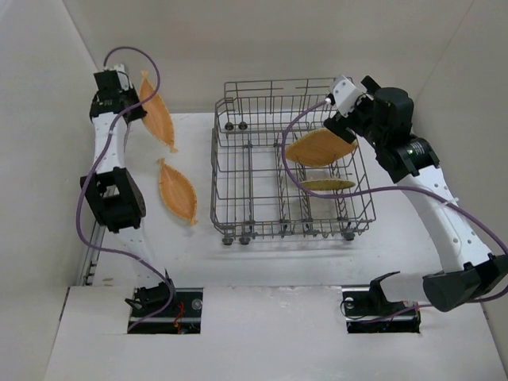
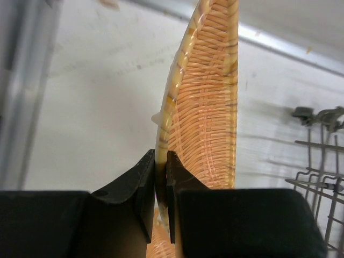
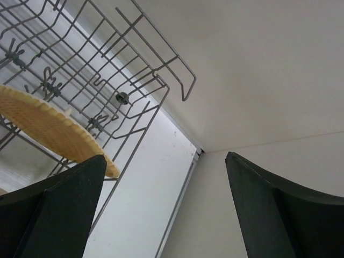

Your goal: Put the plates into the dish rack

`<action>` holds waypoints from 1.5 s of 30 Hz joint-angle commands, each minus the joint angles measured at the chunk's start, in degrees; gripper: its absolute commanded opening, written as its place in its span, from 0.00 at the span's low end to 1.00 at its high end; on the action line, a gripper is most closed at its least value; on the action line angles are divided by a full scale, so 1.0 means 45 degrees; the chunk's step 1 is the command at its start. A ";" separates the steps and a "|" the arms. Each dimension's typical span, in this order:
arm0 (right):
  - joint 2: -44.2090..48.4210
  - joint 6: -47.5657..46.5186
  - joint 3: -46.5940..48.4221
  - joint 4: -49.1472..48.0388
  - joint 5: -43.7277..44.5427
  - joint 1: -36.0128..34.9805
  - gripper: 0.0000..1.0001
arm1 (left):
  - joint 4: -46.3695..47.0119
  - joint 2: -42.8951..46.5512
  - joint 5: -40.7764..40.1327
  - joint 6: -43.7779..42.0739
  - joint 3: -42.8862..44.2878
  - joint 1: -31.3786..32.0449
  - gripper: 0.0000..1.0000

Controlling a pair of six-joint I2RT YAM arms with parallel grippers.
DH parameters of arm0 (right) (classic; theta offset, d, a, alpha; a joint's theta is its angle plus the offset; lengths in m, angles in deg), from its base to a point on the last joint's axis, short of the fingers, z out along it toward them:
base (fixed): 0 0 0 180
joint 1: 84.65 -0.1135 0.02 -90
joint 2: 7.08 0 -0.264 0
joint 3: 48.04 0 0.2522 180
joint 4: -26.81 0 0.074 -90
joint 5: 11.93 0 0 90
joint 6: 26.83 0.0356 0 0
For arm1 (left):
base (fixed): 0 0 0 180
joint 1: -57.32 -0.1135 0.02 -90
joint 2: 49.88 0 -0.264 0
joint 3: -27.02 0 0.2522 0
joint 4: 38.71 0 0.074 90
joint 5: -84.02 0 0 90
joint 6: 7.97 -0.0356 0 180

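Left gripper point(image 2: 161, 159) pinching upright plate point(image 2: 207, 107) rim.

A white bench point(image 1: 262, 262) fills the frame's middle, plain white walls point(image 1: 262, 48) closing its top and sides. A pale board point(image 1: 270, 333) spans the bottom; a grey rail point(image 1: 89, 254) lines the lower left.
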 commanded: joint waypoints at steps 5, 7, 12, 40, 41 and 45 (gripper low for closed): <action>0.1406 0.1410 -0.1414 -0.2483 0.1054 0.0690 1.00 | 0.0865 0.4350 -0.2012 -0.3476 0.0357 0.1083 0.04; 0.1601 0.2151 -0.1629 -0.2406 0.1192 0.1081 1.00 | 0.1117 0.5227 -0.2499 -0.5112 0.0066 0.2075 0.04; 0.2070 0.3793 -0.1825 -0.1762 0.0920 0.2233 1.00 | 0.2443 0.7259 -0.3281 -0.9739 -0.2176 0.5374 0.04; 0.3419 0.4362 -0.3134 -0.2092 0.0801 0.3133 1.00 | 0.3850 0.9041 -0.3201 -1.4689 -0.8703 1.1728 0.04; 0.3438 0.4362 -0.3153 -0.2151 0.0879 0.3134 1.00 | 0.4260 0.9022 -0.3514 -1.5020 -0.9054 1.1981 0.04; 0.3555 0.4362 -0.3309 -0.2152 0.0978 0.3134 1.00 | 0.5513 0.8885 -0.3908 -1.5844 -0.9936 1.2569 0.04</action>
